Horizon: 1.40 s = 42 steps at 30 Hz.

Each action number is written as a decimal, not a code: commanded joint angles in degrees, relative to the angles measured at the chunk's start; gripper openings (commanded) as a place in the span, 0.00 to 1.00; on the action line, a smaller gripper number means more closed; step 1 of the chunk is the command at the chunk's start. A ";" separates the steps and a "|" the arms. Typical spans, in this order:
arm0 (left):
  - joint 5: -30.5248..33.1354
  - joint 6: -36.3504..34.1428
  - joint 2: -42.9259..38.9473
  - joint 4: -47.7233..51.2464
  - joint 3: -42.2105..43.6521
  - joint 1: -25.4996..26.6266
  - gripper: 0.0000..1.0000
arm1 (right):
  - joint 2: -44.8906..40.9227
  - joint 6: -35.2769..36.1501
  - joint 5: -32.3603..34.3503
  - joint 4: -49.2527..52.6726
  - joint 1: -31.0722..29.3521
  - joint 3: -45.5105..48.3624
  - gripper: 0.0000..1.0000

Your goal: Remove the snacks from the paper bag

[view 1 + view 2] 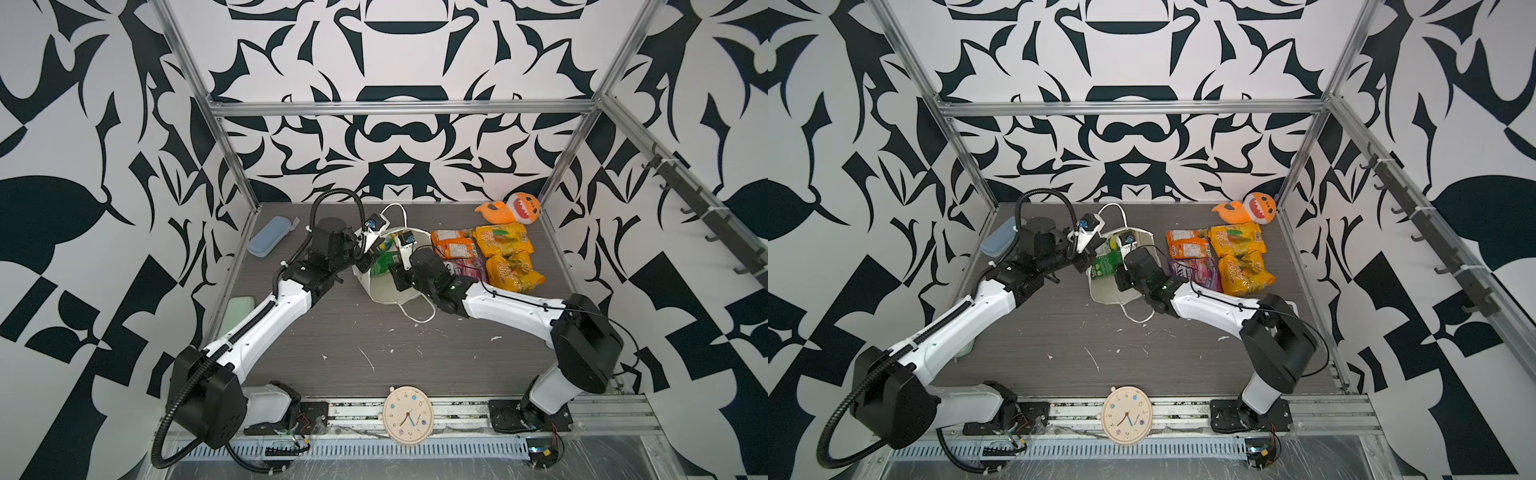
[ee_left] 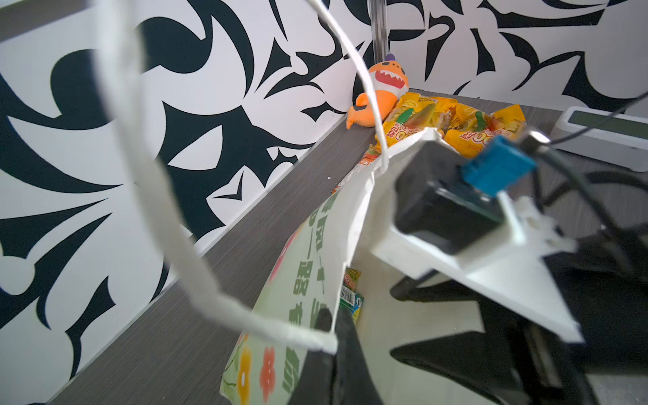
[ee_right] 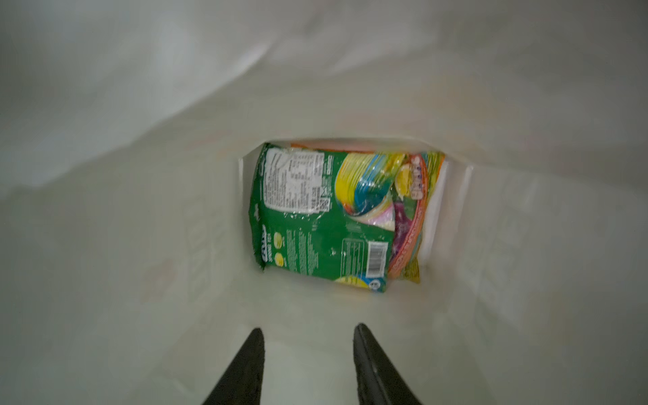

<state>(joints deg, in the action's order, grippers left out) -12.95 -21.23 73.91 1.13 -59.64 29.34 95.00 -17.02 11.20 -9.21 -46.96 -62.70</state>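
You've got 2 arms, left arm (image 1: 266, 316) & right arm (image 1: 507, 309): white shells w/ black joint housings, bases bolted either side of the clock (image 1: 408, 415). Clock's left: ribbed black conduit (image 1: 165, 415). Clock's right: thin black cable (image 1: 519, 299). Right gripper (image 3: 309, 328): black tapered fingers (image 3: 245, 368).

Matt white paper bag (image 3: 140, 210); glossy, crinkled plastic green packet (image 3: 315, 245) inside it; matt grey wood-grain worktop (image 1: 374, 345); soft plush cloth shark (image 1: 519, 208).
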 commanded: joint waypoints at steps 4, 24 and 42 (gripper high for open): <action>-3.84 -0.87 -3.23 -2.44 1.45 0.97 0.00 | 6.39 -2.36 6.23 1.55 -0.15 -6.71 0.60; -4.52 -1.02 -4.30 -3.63 2.66 1.51 0.00 | 19.94 -11.27 4.98 -3.55 2.34 -14.65 0.82; -4.19 -1.36 -3.86 -2.47 1.94 1.62 0.00 | 17.50 -0.88 5.52 -12.02 -1.42 -10.87 0.99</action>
<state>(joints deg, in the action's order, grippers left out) -14.61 -22.09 71.22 0.67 -57.49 30.41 117.01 -24.05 15.16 -13.63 -45.36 -75.53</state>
